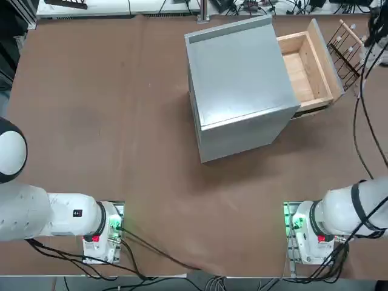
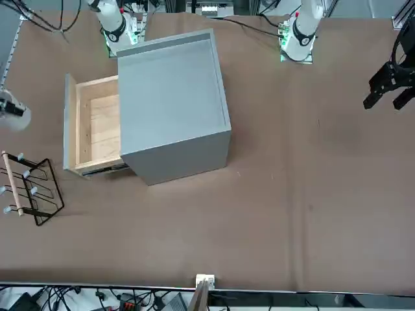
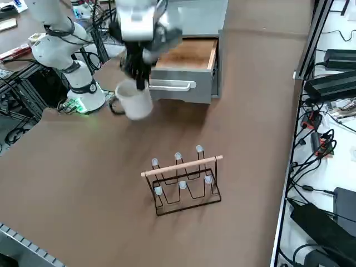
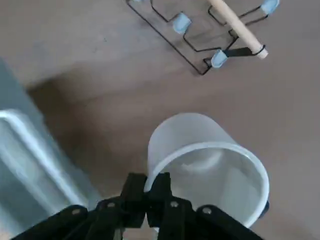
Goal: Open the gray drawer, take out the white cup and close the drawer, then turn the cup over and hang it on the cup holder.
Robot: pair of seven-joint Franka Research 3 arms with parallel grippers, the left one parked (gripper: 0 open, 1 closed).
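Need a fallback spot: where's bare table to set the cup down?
Bare: the strip between the gray drawer front and the cup holder, under the right gripper carrying the white cup; also everything between cabinet and arm bases. Bare too: around the holder.

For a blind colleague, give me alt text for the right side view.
The right gripper holds the white cup by its rim above the table, before the open gray drawer. The cup holder stands empty nearer the camera.
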